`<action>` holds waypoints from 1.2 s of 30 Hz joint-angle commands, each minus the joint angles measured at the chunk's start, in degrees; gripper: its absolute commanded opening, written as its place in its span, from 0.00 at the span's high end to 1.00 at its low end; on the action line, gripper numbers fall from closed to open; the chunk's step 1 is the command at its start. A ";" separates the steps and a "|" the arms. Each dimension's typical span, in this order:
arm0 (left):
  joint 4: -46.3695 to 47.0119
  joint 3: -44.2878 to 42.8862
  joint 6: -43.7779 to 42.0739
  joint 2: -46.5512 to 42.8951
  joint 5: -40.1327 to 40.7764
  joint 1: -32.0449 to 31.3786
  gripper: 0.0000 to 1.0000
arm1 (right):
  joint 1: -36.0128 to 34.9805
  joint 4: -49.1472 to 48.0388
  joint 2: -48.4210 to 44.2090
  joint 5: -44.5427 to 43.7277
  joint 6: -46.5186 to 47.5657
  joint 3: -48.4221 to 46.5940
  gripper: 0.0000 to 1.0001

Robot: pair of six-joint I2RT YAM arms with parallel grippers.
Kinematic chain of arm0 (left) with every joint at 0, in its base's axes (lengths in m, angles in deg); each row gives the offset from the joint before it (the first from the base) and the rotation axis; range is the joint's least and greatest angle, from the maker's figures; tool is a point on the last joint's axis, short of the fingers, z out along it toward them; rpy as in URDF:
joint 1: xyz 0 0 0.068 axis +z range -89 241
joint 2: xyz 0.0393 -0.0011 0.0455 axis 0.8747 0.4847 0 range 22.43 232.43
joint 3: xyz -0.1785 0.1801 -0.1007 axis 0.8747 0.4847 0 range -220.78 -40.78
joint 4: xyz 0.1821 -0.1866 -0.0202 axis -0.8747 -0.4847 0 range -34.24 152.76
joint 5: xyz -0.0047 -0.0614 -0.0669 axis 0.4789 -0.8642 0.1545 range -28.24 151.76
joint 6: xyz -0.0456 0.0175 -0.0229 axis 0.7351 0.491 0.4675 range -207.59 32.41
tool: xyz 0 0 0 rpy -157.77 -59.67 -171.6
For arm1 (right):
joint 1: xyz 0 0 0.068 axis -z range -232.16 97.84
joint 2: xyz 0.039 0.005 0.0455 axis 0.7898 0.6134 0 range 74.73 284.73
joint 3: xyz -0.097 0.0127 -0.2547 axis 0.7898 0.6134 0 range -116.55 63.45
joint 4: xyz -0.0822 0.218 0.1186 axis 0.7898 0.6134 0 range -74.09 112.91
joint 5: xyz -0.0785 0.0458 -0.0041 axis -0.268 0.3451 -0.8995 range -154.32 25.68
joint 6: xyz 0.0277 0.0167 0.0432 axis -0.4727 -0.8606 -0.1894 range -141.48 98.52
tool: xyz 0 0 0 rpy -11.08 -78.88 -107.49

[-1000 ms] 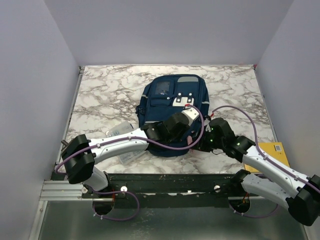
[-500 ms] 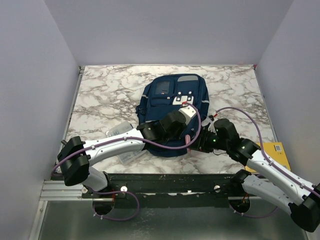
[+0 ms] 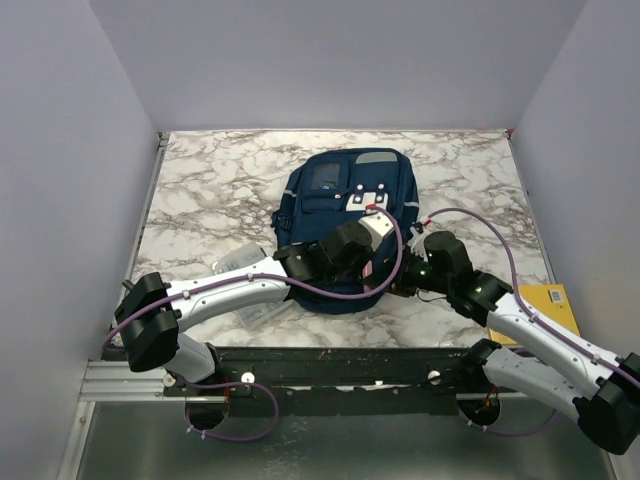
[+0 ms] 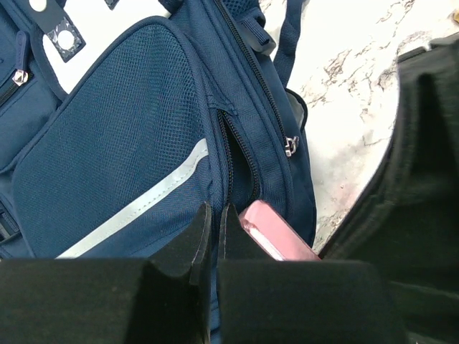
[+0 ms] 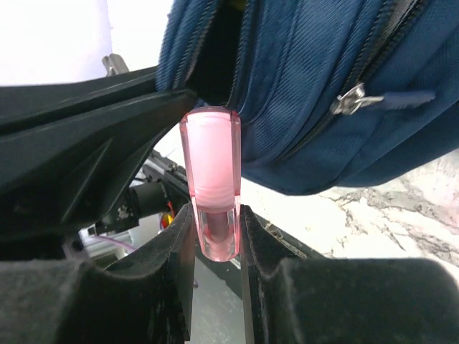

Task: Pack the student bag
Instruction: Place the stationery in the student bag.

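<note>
The navy student bag (image 3: 345,200) lies flat in the middle of the table, and it also shows in the left wrist view (image 4: 122,150) and the right wrist view (image 5: 323,79). My left gripper (image 3: 368,266) is at the bag's near right edge. In its wrist view the left gripper (image 4: 214,216) is shut on the bag's fabric beside an open zipper. My right gripper (image 3: 398,284) is shut on a pink translucent case (image 5: 211,172). The case's tip is at the bag's opening, right beside the left fingers. The case also shows in the left wrist view (image 4: 276,235).
A small clear plastic box (image 3: 243,262) lies partly under my left arm at the near left. A yellow flat item (image 3: 548,300) lies at the table's near right edge. A zipper pull (image 5: 351,99) hangs on the bag's side.
My right gripper has moved a little left toward the bag, so the pink case is closer to the opening. My left gripper has hardly moved, still gripping the bag's edge.
</note>
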 commanded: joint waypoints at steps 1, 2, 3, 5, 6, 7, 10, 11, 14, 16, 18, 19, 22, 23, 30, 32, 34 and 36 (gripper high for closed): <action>2.51 0.05 0.68 -2.99 -3.08 -0.25 1.00 | -0.45 -7.56 4.20 -7.49 -1.70 -0.78 1.00; 2.49 0.26 0.75 -3.16 -3.12 -0.25 1.00 | -0.49 -7.49 5.54 -9.62 -1.48 -1.15 1.00; 2.50 0.44 0.83 -3.32 -3.18 -0.25 1.00 | -0.47 -6.88 7.33 -11.33 -1.35 -1.76 1.00; 2.47 0.63 0.79 -3.54 -3.27 -0.25 1.00 | -0.50 -7.86 9.64 -13.41 -1.54 -1.78 1.00; 2.46 0.77 0.93 -3.66 -3.43 -0.25 1.00 | -0.52 -9.09 9.98 -15.03 -2.22 -1.33 1.00; 2.42 0.89 0.94 -3.84 -3.61 -0.25 1.00 | -0.49 -10.91 10.22 -16.35 -2.77 -0.36 1.00; 2.48 1.00 1.47 -3.67 -4.33 -0.23 1.00 | -0.49 -17.55 9.99 -21.10 -5.17 2.34 0.99; 2.54 0.91 1.65 -3.58 -4.65 -0.33 1.00 | -0.49 -19.50 9.75 -23.21 -5.07 2.96 1.00; 2.52 0.73 2.02 -3.18 -5.12 -0.34 1.00 | -0.50 -24.51 9.82 -27.28 -3.29 3.41 0.99; 2.51 0.72 2.09 -3.13 -5.29 -0.34 1.00 | -0.43 -25.14 10.57 -29.36 -0.44 1.91 0.99; 2.55 0.72 2.09 -3.19 -5.46 -0.34 1.00 | -0.49 -24.93 11.41 -30.93 3.43 0.24 1.00; 2.53 0.64 2.09 -3.20 -5.67 -0.30 1.00 | -0.50 -26.49 11.72 -30.32 6.72 -0.18 1.00; 2.50 0.47 2.13 -3.23 -6.21 -0.34 1.00 | -0.50 -25.36 13.42 -27.14 16.35 -3.28 1.00; 2.44 0.38 2.12 -3.32 -6.38 -0.34 1.00 | -0.46 -22.52 14.39 -25.88 19.16 -5.50 0.99; 2.46 -0.48 2.38 -3.91 -7.84 -0.34 1.00 | -0.45 -21.90 12.70 -26.09 23.07 -5.24 0.99; 2.45 -0.80 3.27 -3.76 -9.18 -0.34 1.00 | -0.50 -29.55 12.42 -30.45 20.62 -0.54 0.99; 2.45 -1.18 4.29 -3.47 -11.13 -0.34 1.00 | -0.47 -35.36 12.75 -33.08 17.11 2.24 0.99; 2.38 -1.14 5.47 -3.46 -12.69 -0.27 1.00 | -0.50 -39.70 12.85 -34.32 13.89 3.39 0.99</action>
